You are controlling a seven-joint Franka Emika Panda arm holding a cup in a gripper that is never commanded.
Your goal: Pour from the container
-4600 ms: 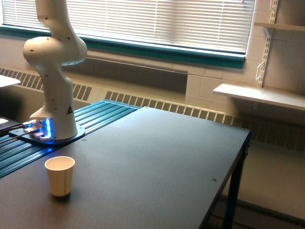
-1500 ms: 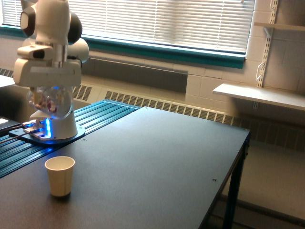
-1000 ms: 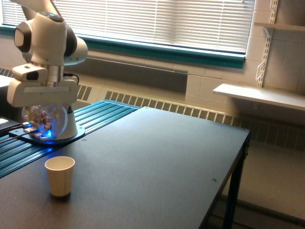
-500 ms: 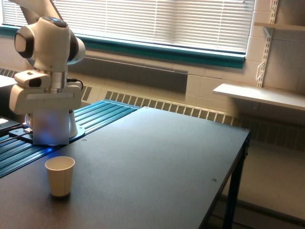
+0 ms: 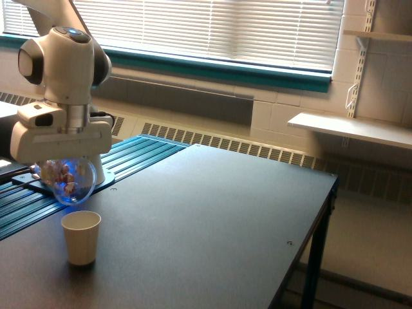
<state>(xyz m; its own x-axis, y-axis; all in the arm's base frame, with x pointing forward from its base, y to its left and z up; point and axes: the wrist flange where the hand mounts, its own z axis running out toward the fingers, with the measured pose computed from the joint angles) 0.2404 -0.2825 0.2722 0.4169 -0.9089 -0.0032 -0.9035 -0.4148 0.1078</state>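
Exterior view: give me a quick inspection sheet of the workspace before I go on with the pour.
Surface: dark table, bare apart from one cup; ribbed teal strip along its far left edge.
Job's things: clear container with pinkish-brown pieces inside, held above and just behind the paper cup, which stands upright near the front left; nothing seen spilling.
Clutter: nothing seen.
Grippers: gripper holds the container; fingers hidden behind its white body.
Cables: dark cable at the arm base, beside the blue light.
Surroundings: window blinds, radiator vents, wall shelves at the exterior view's right.
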